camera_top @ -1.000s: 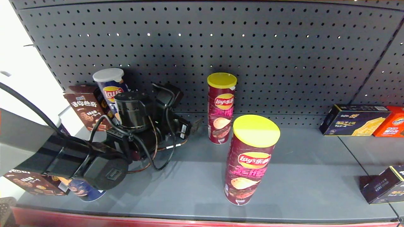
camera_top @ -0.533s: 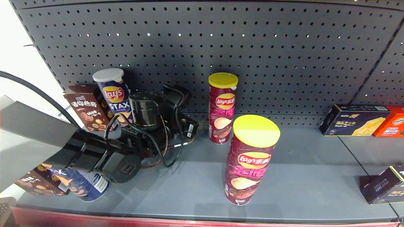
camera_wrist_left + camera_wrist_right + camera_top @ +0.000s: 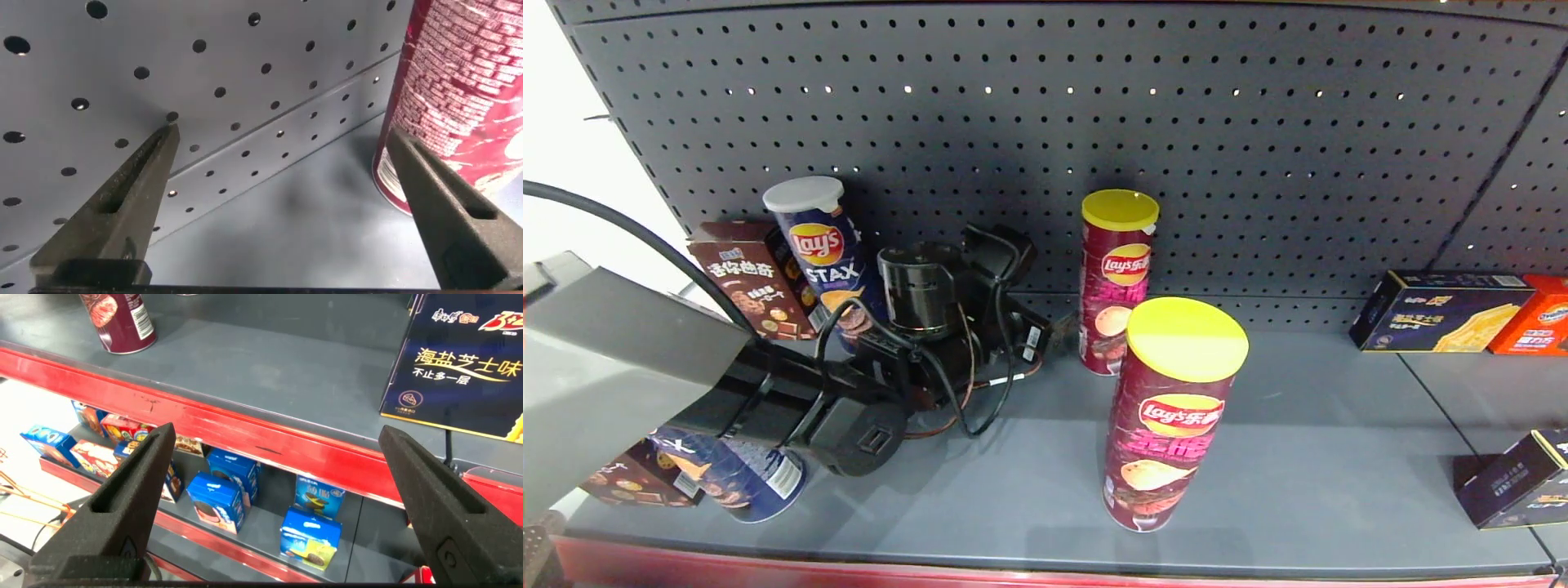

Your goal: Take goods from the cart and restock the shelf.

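**Maroon crisp cans on a grey shelf, left gripper spread wide beside the rear can**

Maroon and yellow-lidded, the front maroon can (image 3: 1168,425) stands upright near the front of the grey shelf (image 3: 1339,457) and serves as the landmark here.

Nearer than that can, out past the shelf's red front edge (image 3: 931,576), the right gripper (image 3: 278,433) hangs with its jaws spread wide and nothing between them. Blue packets (image 3: 216,502) sit on a lower level below it.

Level with the front maroon can, far to its left, a tilted blue can (image 3: 739,478) is partly hidden by the left arm. Far to its right sits a dark box (image 3: 1511,478).

Behind the front maroon can and slightly left stands the rear maroon can (image 3: 1116,282), upright, close to the back wall. The left gripper (image 3: 1066,327) sits low just left of this rear can, jaws wide apart and gripping nothing. One finger (image 3: 441,212) is right at the can's side; whether it touches cannot be told.

Further left at the back are a blue can with a white lid (image 3: 813,237) and a brown biscuit box (image 3: 747,278). Far right at the back lie a navy box (image 3: 1437,310) and an orange box (image 3: 1535,314).

Behind everything rises a dark pegboard (image 3: 1045,122).
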Tool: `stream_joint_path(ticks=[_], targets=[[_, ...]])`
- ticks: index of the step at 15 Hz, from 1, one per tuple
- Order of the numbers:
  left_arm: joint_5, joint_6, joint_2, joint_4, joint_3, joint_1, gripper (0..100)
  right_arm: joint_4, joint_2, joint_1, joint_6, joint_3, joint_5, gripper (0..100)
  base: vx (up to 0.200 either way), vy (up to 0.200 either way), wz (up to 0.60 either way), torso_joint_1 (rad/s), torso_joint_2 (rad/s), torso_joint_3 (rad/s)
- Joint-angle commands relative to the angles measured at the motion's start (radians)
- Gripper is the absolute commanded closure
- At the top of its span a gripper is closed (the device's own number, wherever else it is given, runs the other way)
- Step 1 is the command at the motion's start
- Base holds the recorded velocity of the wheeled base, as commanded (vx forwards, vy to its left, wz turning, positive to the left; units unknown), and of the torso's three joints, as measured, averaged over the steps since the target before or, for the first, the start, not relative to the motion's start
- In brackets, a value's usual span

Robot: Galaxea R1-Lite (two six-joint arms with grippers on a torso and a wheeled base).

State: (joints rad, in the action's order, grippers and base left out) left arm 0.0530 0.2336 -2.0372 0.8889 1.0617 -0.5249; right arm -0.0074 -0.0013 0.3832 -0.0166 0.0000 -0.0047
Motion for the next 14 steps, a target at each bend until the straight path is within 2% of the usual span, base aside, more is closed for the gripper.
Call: stream_joint_path(ticks=[1, 2, 4, 6, 8, 10, 11, 14], targets=[[0.002, 0.000, 0.006, 0.002, -0.011, -0.001, 0, 0.000, 0.001, 0.000, 0.000, 0.000, 0.000, 0, 0.000, 0.000, 0.00, 0.000, 0.00, 0.000], [0.008, 0.000, 0.022, 0.004, -0.026, -0.003, 0, 0.000, 0.001, 0.000, 0.000, 0.000, 0.000, 0, 0.000, 0.000, 0.00, 0.000, 0.00, 0.000], [0.010, -0.005, 0.117, 0.028, -0.137, -0.021, 0, 0.000, 0.001, 0.000, 0.000, 0.000, 0.000, 0, 0.000, 0.000, 0.00, 0.000, 0.00, 0.000], [0.008, -0.008, 0.209, 0.093, -0.261, -0.024, 0, 0.000, 0.001, 0.000, 0.000, 0.000, 0.000, 0, 0.000, 0.000, 0.00, 0.000, 0.00, 0.000], [0.004, -0.010, 0.276, 0.128, -0.339, -0.030, 0, 0.000, 0.001, 0.000, 0.000, 0.000, 0.000, 0, 0.000, 0.000, 0.00, 0.000, 0.00, 0.000], [0.001, -0.037, 0.342, 0.177, -0.410, -0.064, 0, 0.000, 0.001, 0.000, 0.000, 0.000, 0.000, 0, 0.000, 0.000, 0.00, 0.000, 0.00, 0.000], [0.002, -0.079, 0.416, 0.225, -0.483, -0.119, 0, 0.001, 0.001, 0.000, 0.000, 0.000, 0.000, 0, 0.000, 0.000, 0.00, 0.000, 0.00, 0.000], [0.008, -0.079, 0.526, 0.231, -0.615, -0.165, 0, 0.000, 0.001, 0.000, 0.000, 0.000, 0.000, 0, 0.000, 0.000, 0.00, 0.000, 0.00, 0.000]])
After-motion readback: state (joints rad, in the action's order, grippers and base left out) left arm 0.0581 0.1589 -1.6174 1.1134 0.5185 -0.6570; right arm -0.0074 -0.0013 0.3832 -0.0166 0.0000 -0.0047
